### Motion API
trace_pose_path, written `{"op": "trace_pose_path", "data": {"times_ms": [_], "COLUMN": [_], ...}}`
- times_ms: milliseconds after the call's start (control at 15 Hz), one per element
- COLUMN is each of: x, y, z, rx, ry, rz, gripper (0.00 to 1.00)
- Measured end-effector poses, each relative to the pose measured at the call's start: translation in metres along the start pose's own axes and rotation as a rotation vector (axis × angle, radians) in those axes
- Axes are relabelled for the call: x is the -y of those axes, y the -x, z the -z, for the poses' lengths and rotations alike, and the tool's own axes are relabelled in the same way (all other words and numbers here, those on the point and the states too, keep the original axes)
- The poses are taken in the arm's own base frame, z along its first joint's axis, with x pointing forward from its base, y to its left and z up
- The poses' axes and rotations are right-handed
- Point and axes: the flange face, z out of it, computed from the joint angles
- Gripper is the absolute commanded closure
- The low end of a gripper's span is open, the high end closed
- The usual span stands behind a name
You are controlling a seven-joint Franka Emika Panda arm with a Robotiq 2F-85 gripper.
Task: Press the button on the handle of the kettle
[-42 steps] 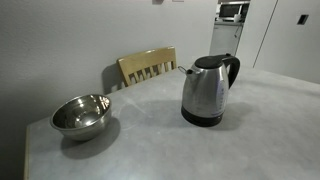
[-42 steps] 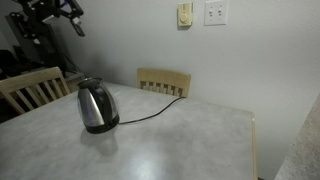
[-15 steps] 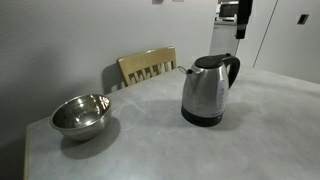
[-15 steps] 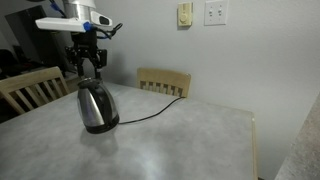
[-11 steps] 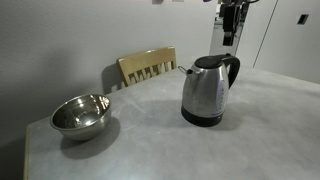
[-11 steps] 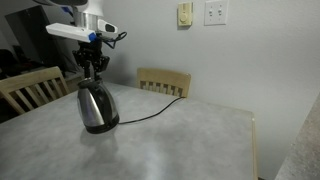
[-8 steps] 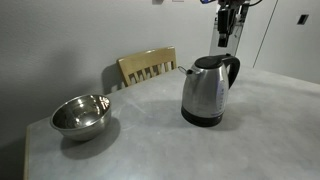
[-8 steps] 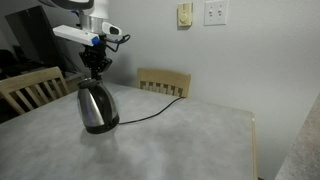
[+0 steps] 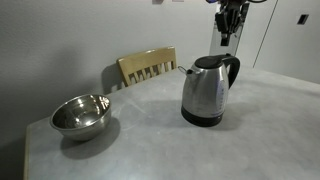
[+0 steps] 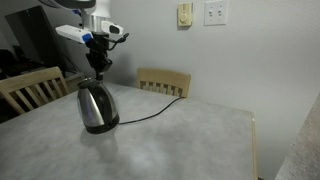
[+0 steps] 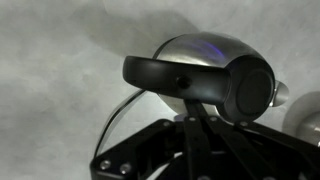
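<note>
Kettle: the brushed-steel electric kettle [image 9: 206,92] stands upright on the grey counter [image 9: 150,140], its cord [image 10: 150,114] trailing off toward 3 o'clock in an exterior view.
Handle: the black loop handle [image 9: 236,70] is on the kettle's 3 o'clock side in that view. In the wrist view it runs as a dark arc [image 11: 170,78] across the steel body.
Button: too small to pick out as a separate part. I judge it sits partway along the top of the handle, away from the black lid.
Handling: the steel body looks smooth and slippery, the plastic handle rigid. How full or heavy the kettle is cannot be told. If it is light, an off-centre push could tip or slide it on its base.
Where to act: no grasp is needed, only a straight downward press partway along the top of the handle, so the load goes into the base.
Gripper: the gripper [image 9: 228,36] has its fingers drawn close together into a narrow point and holds nothing.
Arm pose: the wrist points straight down. The gripper hangs at 12 o'clock above the kettle's handle side, apart from it, in both exterior views [image 10: 100,69].
Neighbours: a steel bowl [image 9: 80,115] lies well apart at 9 o'clock, and a wooden chair [image 9: 148,66] stands behind the counter.
</note>
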Motion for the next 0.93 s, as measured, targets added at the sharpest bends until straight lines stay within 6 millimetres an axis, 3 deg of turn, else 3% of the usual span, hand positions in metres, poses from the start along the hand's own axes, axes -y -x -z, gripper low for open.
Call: {"op": "trace_pose_path", "data": {"times_ms": [400,933], "x": [-0.002,-0.004], "y": [0.007,0.007], "z": [-0.010,-0.022], "rx": [0.054,0.088], "ry": [0.014,0.007], "rz": [-0.123,-0.134], "gripper": [1.00,1.00]}}
